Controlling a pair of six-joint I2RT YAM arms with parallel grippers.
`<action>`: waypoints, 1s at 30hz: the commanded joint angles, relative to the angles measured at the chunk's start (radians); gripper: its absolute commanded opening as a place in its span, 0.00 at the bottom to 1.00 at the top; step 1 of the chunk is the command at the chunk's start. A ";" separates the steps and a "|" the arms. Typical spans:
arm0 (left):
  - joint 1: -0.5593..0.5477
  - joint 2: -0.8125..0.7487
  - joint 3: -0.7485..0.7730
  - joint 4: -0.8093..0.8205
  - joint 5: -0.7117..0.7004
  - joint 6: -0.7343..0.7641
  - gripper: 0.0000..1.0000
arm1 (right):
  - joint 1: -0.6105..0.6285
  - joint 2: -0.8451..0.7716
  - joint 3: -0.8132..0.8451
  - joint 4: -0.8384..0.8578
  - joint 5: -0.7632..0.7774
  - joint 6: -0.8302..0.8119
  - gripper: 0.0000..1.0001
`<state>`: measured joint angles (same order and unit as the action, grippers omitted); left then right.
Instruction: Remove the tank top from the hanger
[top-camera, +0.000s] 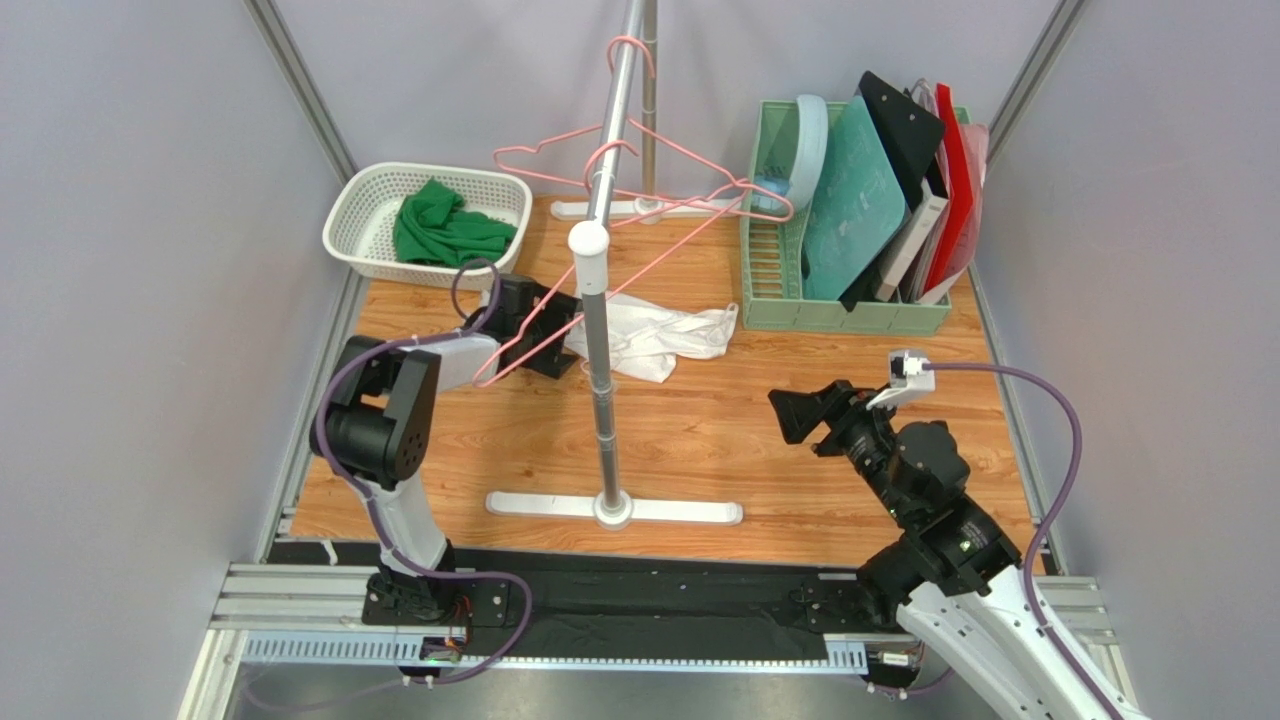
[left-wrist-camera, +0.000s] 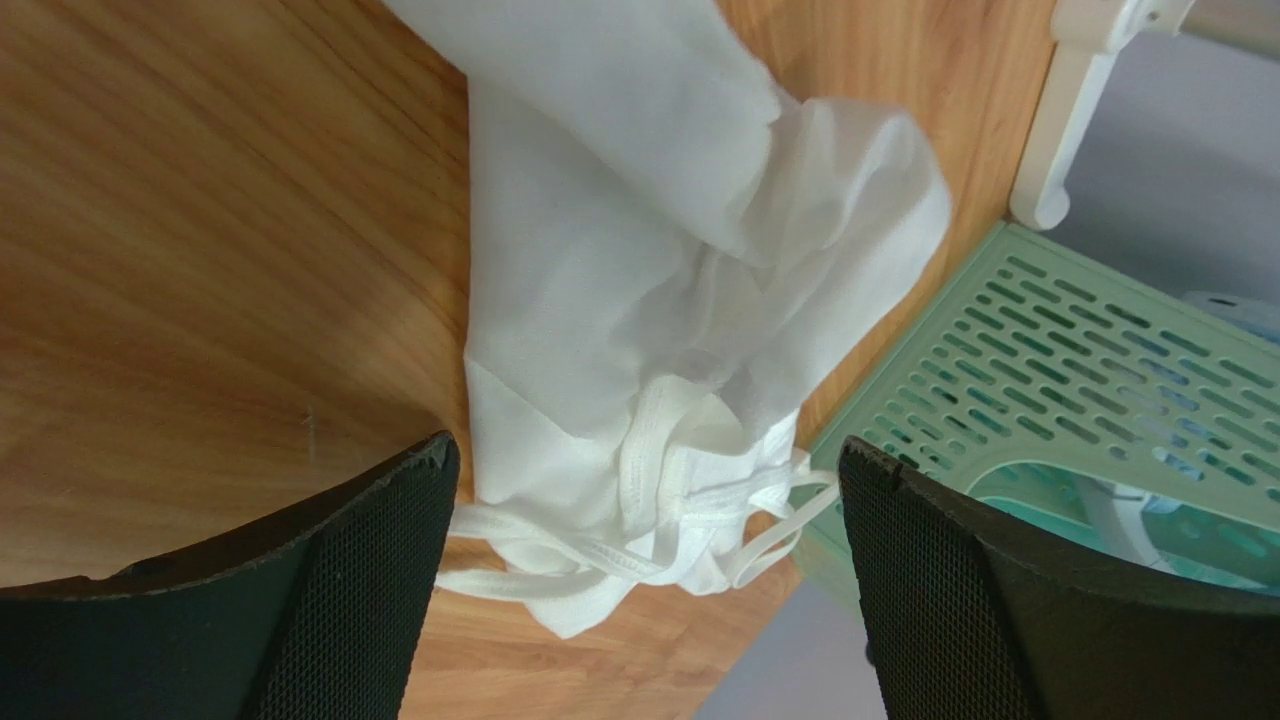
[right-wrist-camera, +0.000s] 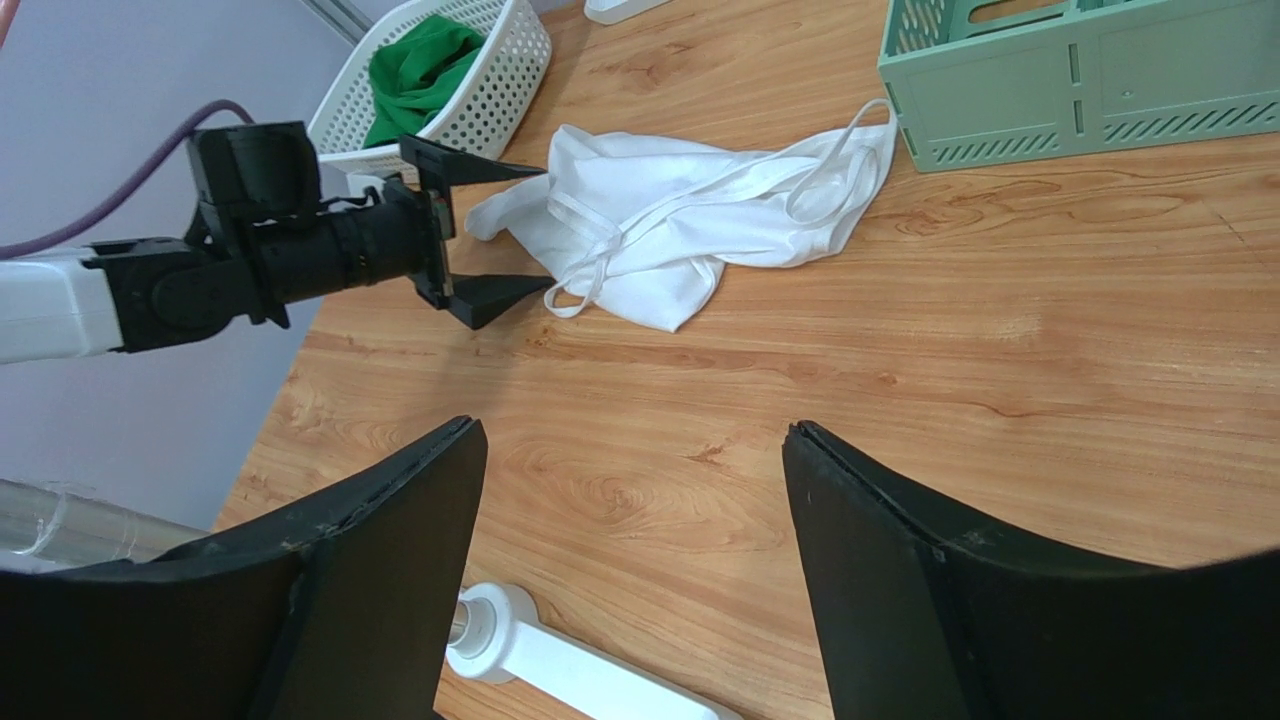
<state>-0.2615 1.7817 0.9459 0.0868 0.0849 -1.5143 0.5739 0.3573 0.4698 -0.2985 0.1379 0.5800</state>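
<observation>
The fingers (left-wrist-camera: 353, 593) on our left gripper (right-wrist-camera: 519, 225) and right gripper (right-wrist-camera: 631, 435) are wide open and empty. The tank top (top-camera: 661, 333) lies off the hanger (top-camera: 613, 147), so we are not done yet.

The left tool (top-camera: 550, 330) reaches forward and low, jaws spread; the right tool (top-camera: 792, 416) hangs apart, jaws likewise spread.
</observation>
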 joint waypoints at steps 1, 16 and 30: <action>-0.042 0.097 0.010 0.149 -0.025 -0.089 0.99 | 0.001 -0.037 -0.010 -0.004 0.032 0.001 0.78; -0.120 0.203 0.030 0.148 -0.166 -0.218 0.80 | 0.003 -0.064 -0.023 -0.007 0.060 0.004 0.79; -0.128 0.213 0.054 0.149 -0.175 -0.215 0.00 | 0.004 -0.109 -0.019 -0.036 0.088 -0.002 0.78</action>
<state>-0.3809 1.9781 0.9909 0.2714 -0.0700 -1.7309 0.5739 0.2615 0.4385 -0.3347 0.2043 0.5797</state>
